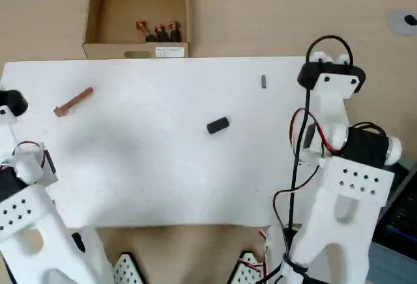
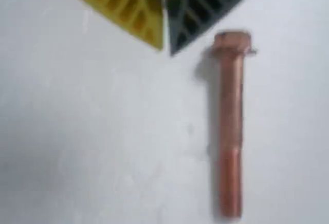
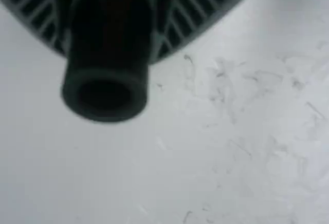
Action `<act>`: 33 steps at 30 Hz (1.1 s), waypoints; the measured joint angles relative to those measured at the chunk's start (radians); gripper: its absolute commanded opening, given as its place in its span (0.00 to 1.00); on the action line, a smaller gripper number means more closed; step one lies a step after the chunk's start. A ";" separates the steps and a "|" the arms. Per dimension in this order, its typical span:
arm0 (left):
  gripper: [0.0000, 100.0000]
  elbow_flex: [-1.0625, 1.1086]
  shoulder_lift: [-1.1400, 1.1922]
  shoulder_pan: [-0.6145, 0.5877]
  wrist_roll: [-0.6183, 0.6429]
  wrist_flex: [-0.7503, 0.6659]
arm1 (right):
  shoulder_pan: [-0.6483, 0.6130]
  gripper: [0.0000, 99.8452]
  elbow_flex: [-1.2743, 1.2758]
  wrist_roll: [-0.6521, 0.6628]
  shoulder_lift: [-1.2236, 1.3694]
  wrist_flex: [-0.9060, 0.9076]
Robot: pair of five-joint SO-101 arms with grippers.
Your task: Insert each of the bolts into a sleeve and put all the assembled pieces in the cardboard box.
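Observation:
A copper bolt (image 1: 74, 101) lies loose at the left of the white board (image 1: 163, 186). In the left wrist view the bolt (image 2: 229, 131) lies just beside my left gripper (image 2: 165, 41), whose yellow and dark fingers are shut together with nothing between them. My right gripper (image 3: 110, 47) is shut on a black sleeve (image 3: 105, 82), held above the board with its open end showing. Another black sleeve (image 1: 217, 126) lies near the middle of the board. The cardboard box (image 1: 89, 17) stands beyond the board's far edge and holds three assembled pieces (image 1: 158, 31).
A small grey piece (image 1: 263, 81) lies on the board near its far right. The right arm (image 1: 332, 101) stands over the board's right edge. The left arm (image 1: 26, 186) is at the near left corner.

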 measured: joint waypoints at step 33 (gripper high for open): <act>0.11 -0.365 0.698 -0.233 -0.292 0.107 | 0.000 0.01 0.043 -0.026 -0.002 0.005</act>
